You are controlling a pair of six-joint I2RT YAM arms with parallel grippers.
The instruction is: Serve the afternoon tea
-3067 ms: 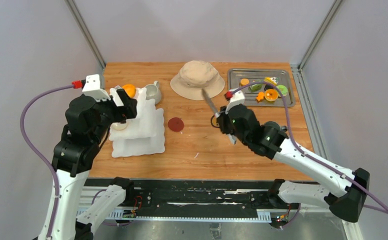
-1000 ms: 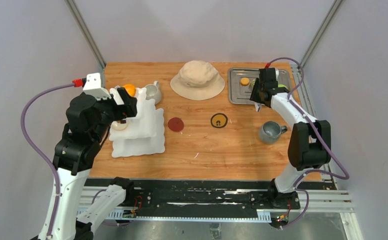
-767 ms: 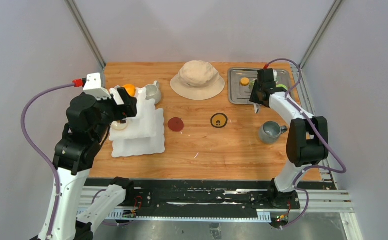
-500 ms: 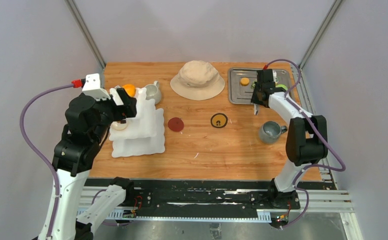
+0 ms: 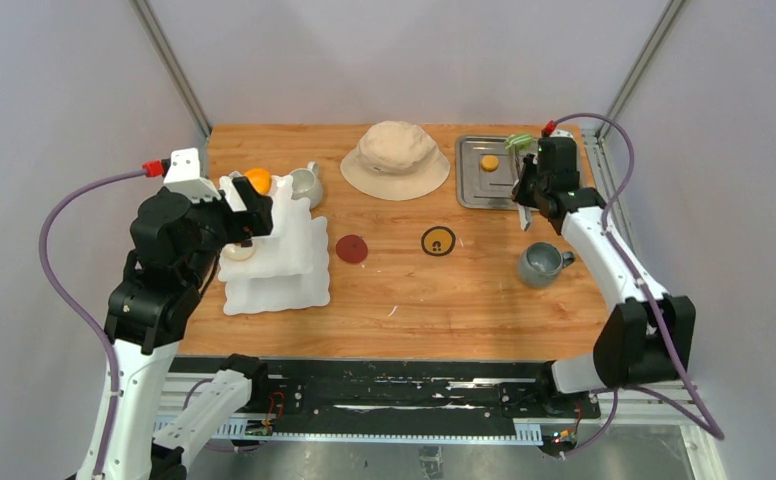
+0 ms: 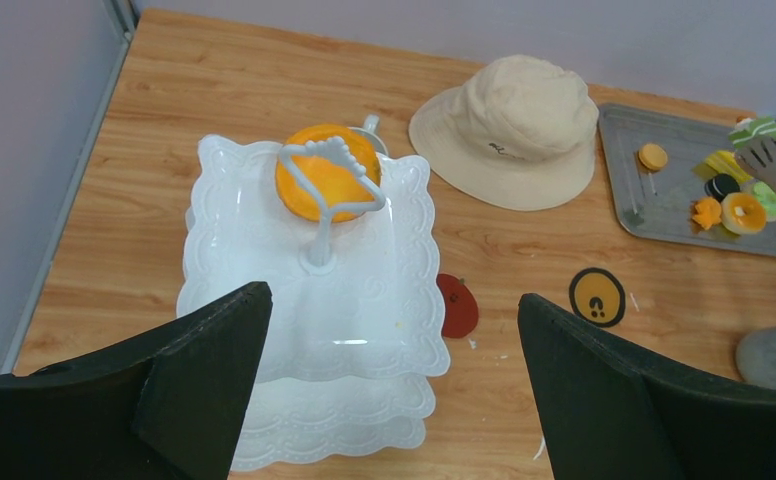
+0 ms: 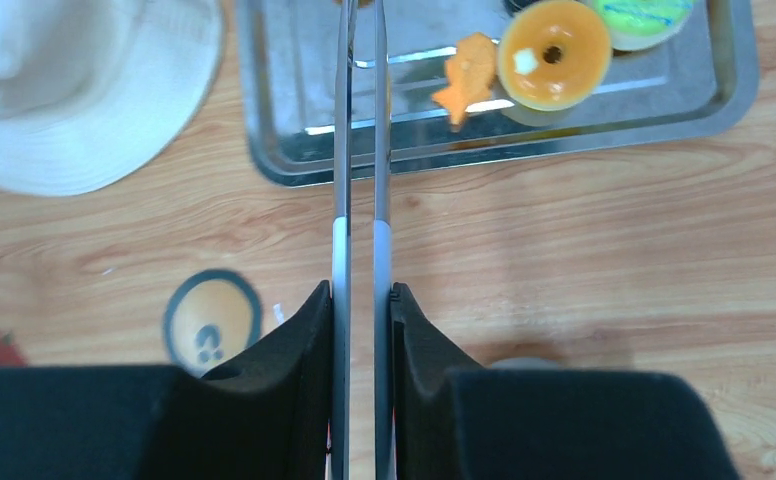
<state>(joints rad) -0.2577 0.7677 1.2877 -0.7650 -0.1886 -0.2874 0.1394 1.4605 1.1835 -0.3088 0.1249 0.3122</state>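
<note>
One orange pastry [image 6: 319, 180] sits on the stand's [image 6: 314, 300] top tier, near the far edge. Right fingers [image 7: 304, 340] clamp the tongs [image 7: 361, 150], which grip a green pastry [image 5: 517, 142] above the far-right tray [image 7: 424, 50]. Left fingers [image 6: 194, 360] stand wide apart. Several tray pastries [image 7: 552, 52] are not yet served.

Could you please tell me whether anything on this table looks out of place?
Yes: a beige bucket hat lies at the far edge, between the tiered stand and the metal tray. It is clothing among tea things.
</note>
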